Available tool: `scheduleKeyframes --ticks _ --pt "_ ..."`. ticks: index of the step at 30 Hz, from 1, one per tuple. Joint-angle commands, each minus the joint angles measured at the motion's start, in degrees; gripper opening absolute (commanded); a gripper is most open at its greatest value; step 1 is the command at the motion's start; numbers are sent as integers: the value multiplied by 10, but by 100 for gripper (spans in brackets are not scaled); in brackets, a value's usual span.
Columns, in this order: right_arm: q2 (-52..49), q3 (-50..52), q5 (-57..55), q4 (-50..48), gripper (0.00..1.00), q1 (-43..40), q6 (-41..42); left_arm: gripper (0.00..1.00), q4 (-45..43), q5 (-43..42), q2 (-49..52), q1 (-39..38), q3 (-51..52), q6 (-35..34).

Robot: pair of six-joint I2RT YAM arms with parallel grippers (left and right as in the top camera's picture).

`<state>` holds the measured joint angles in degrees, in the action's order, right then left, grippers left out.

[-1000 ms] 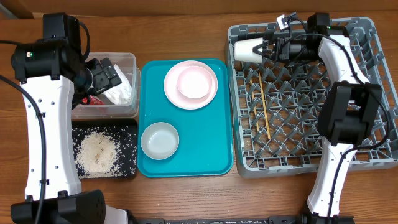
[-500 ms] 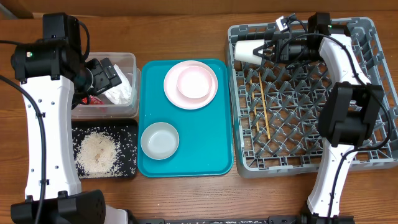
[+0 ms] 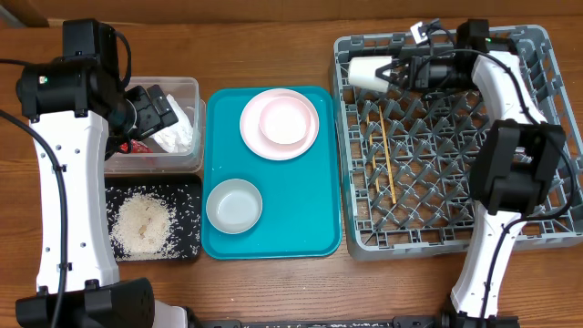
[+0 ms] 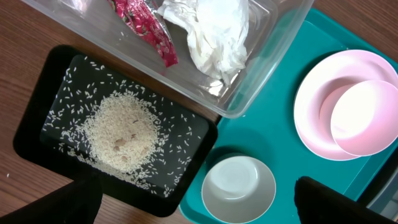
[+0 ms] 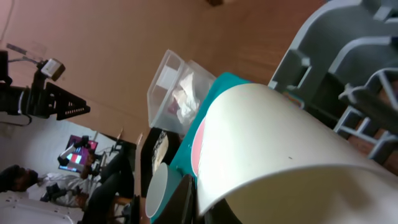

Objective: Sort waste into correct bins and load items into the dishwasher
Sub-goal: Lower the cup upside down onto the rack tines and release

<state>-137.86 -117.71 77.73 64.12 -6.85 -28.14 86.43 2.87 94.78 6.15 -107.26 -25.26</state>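
My right gripper [image 3: 390, 73] is shut on the small cream cup [image 3: 366, 73], which it holds on its side over the far left corner of the grey dishwasher rack [image 3: 455, 230]. The cup [image 5: 280, 143] fills the lower right of the right wrist view. Chopsticks [image 3: 385, 157] lie in the rack. My left gripper [image 3: 150, 114] hangs open above the clear tub [image 3: 188, 87], which holds the red wrapper [image 4: 146, 28] and white napkin [image 4: 214, 31]. Rice [image 4: 118, 130] lies in the black tray [image 4: 37, 121]. The pink bowl [image 3: 284, 120] sits on the pink plate [image 3: 260, 138]; the greenish-white bowl [image 3: 233, 205] stands nearer.
The plate and both bowls rest on a teal serving tray [image 3: 310, 214] between the bins and the rack. Wooden tabletop [image 3: 273, 282] shows around everything. Both white arms stand at the table's left and right sides.
The right gripper has carried the cup slightly to the right. The left arm has not moved.
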Motion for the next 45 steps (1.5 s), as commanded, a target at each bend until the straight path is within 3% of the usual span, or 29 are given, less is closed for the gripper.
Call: scheduleKeyframes --ticks 1,11,20,30,33,38,45 --pt "-7 5 39 -13 4 -4 -8 100 1 5 1 2 -1 9" --pt "-24 10 99 -35 4 5 -8 100 1 5 1 2 -1 9" --pt "-26 49 78 -67 4 -6 -4 100 1 5 1 2 -1 9" --pt "-26 49 19 -10 9 -41 0 100 1 5 1 2 -1 9" --pt "-25 48 0 10 14 -51 0 100 1 5 1 2 -1 9" --pt "-25 47 -16 37 32 -68 0 100 1 5 1 2 -1 9" --pt "-9 46 -24 55 36 -96 6 100 1 5 1 2 -1 9"
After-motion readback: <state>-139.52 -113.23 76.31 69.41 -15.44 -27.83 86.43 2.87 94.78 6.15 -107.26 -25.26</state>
